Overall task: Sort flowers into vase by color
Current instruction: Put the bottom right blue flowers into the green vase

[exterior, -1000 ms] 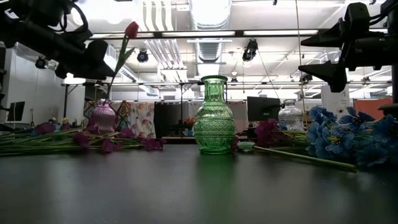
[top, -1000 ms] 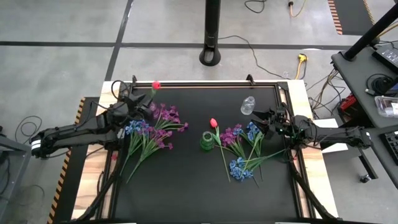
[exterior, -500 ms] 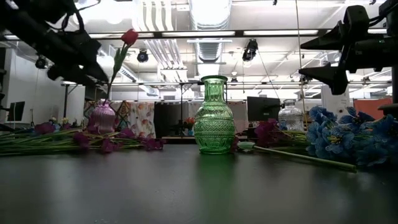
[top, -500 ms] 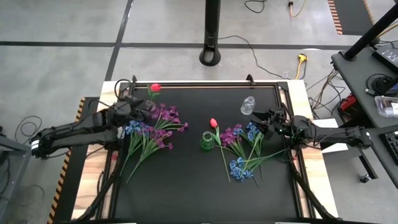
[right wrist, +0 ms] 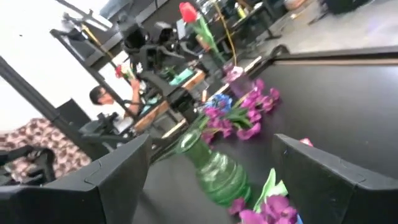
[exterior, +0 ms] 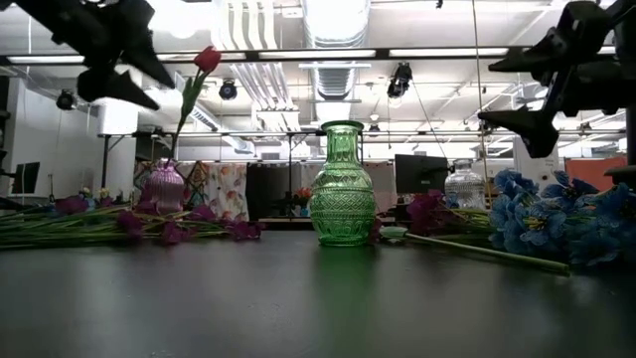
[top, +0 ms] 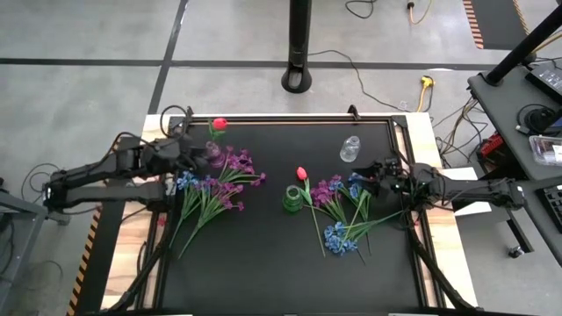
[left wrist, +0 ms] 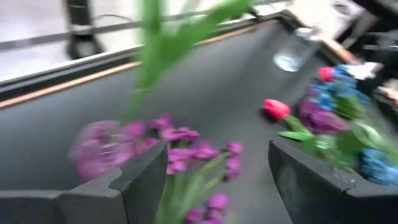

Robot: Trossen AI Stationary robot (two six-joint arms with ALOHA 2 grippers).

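Observation:
A red tulip (exterior: 207, 58) stands upright with its stem in the pink vase (exterior: 164, 186) near the far left, its bud (top: 219, 124) above the rim. My left gripper (exterior: 134, 75) is open, up and to the left of that tulip, touching nothing. Blue (top: 193, 182) and purple flowers (top: 235, 164) lie in a left pile. A second red tulip (top: 301, 174), purple sprays (top: 327, 190) and blue blooms (top: 341, 237) lie right of the green vase (top: 291, 199). My right gripper (top: 367, 171) hovers open above that right pile.
A clear glass vase (top: 350, 149) stands near the far right, behind the right pile. Bare black mat stretches along the near side (top: 263, 272). A raised frame (top: 290, 117) runs along the table's far edge. A person (right wrist: 98, 96) shows in the room beyond the table.
My left gripper has drawn away from the tulip's stem, moving up and toward the table's left edge. The tulip stays standing in the pink vase.

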